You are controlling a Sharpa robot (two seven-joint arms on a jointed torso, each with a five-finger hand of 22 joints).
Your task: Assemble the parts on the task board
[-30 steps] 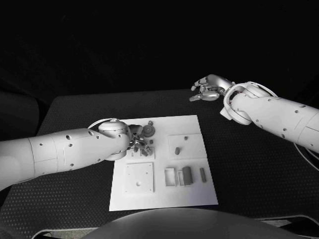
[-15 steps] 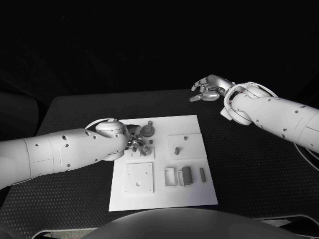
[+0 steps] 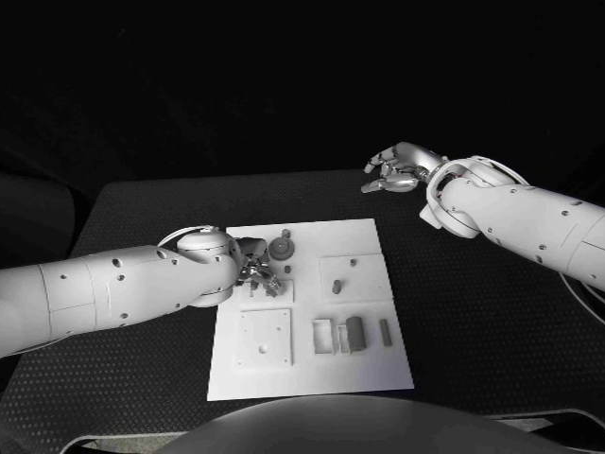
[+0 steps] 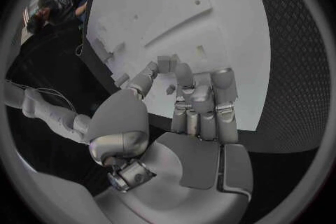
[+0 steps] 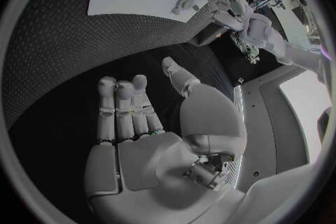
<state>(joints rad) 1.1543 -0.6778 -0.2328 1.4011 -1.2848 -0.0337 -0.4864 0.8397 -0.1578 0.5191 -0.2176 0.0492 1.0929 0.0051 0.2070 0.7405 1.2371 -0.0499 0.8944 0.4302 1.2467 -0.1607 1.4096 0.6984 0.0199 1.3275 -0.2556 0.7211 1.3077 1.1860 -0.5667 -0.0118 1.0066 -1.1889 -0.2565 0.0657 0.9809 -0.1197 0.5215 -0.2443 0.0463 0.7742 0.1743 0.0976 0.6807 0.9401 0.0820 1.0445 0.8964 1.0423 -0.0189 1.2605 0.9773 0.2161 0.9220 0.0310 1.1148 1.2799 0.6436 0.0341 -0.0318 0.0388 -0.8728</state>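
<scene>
Two hands in play; left hand (image 3: 255, 268) down over the far-left part of the task board (image 3: 364, 364), right hand (image 3: 401, 167) up and well away past the board's far edge, above the black counter (image 3: 493, 322); left fingers (image 4: 199, 95) curled in close together over the white plate, tips bunched round a small grey part (image 4: 170, 89), though whether actually pinching it or only touching, cannot tell from here; from the head camera, same hand buried among small pieces at the board's left side, a round grey part (image 3: 284, 249) just beyond the fingertips; right fingers (image 5: 119, 106) straight and side by side, thumb apart, palm bare, nothing held, dark counter beneath.

Across the board, plenty laid out; a small upright peg (image 3: 336, 285) standing in a square recess near the middle; a square white block (image 3: 265, 338) with small holes toward the near-left; just right of it, a row of slim pieces, white bracket (image 3: 321, 335) first, then a darker grey block (image 3: 354, 332), then a thin grey bar (image 3: 383, 330) standing apart at the row's right end; all lying flat on the plate, none touched by either hand.

Board itself square to the counter, roughly centred, white left arm (image 3: 98, 293) reaching in over its left edge; right arm (image 3: 534, 222) angled across the counter's far-right corner.
</scene>
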